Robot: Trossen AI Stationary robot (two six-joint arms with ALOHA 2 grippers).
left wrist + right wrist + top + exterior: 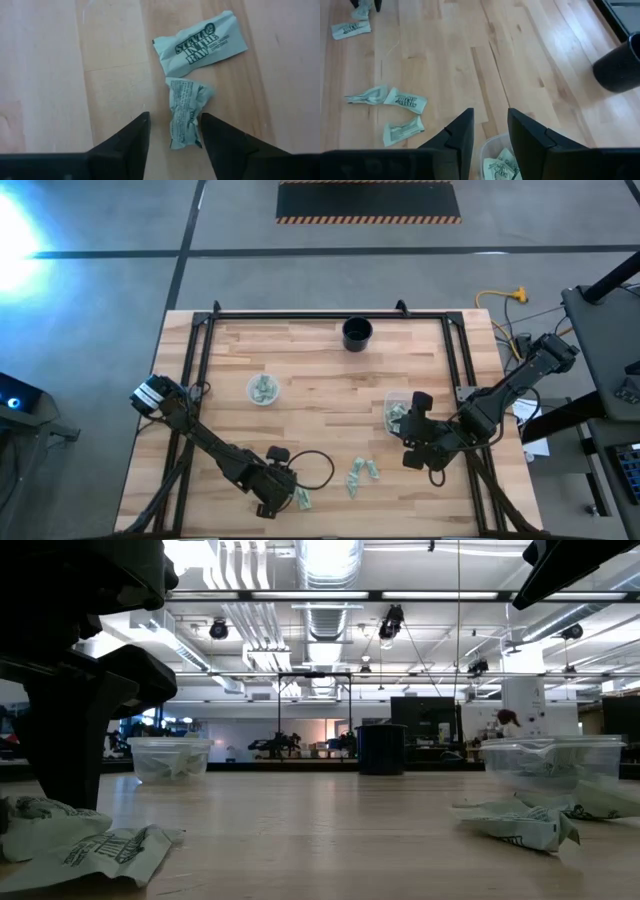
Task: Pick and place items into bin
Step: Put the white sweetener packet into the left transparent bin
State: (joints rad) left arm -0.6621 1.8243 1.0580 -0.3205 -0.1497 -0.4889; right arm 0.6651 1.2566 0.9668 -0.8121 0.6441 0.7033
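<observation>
The left gripper [172, 131] is hanging low over the pale wooden table [320, 365], its dark fingers spread around a crumpled green packet [186, 120], a flat printed packet [200, 43] lying just beyond. The right gripper [491, 131] is hovering, fingers parted, above a clear plastic tub [501, 159] holding more packets.

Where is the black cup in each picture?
High view: the black cup stands at the table's far edge, near the middle.
Low view: the cup shows far back, a little right of centre, on the table.
Left wrist view: not in it.
Right wrist view: part of it shows at the picture's right edge.
Shared landmark: the clear tub of packets by the right hand, also seen in the low view.
</observation>
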